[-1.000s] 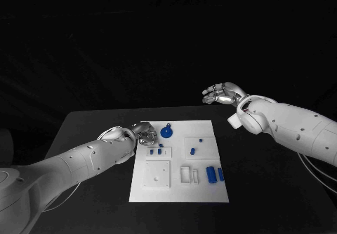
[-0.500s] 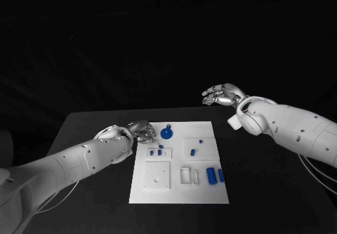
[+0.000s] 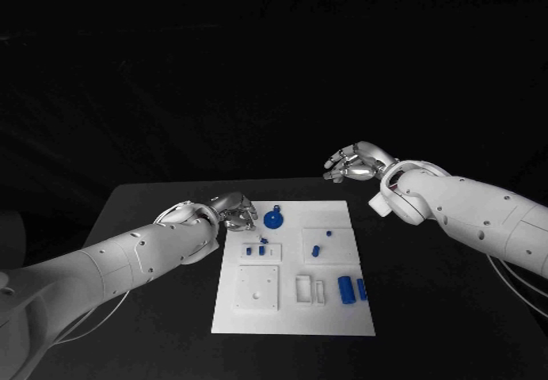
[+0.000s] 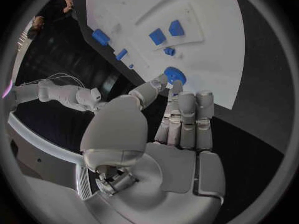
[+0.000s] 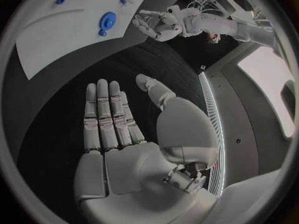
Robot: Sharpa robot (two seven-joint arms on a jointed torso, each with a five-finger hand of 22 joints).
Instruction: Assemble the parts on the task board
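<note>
The board [image 3: 292,269] lies in the middle of the tabletop [image 3: 149,206], and most of the work looks undone. A round blue disc [image 3: 273,217] rests loose near the board's far edge. Two small blue pieces [image 3: 255,250] stand in a block on the board's left side, with a tiny blue bit [image 3: 264,239] just beyond them. On the right, a blue peg [image 3: 315,250] and a smaller stud [image 3: 329,233] sit on a raised square. Two blue cylinders [image 3: 353,289] lie side by side near the right edge, next to a pair of white slots [image 3: 310,288]. A blank square plate [image 3: 258,286] sits on the near left. Whether any piece is fully seated I cannot tell.

The left hand [image 3: 233,213] hovers at the board's far left corner, just beside the disc; its fingers [image 4: 187,119] are curled and partly open, grasping nothing. The right hand [image 3: 355,163] is raised well apart, beyond the board's far right corner, its fingers [image 5: 109,119] half curled, holding nothing.
</note>
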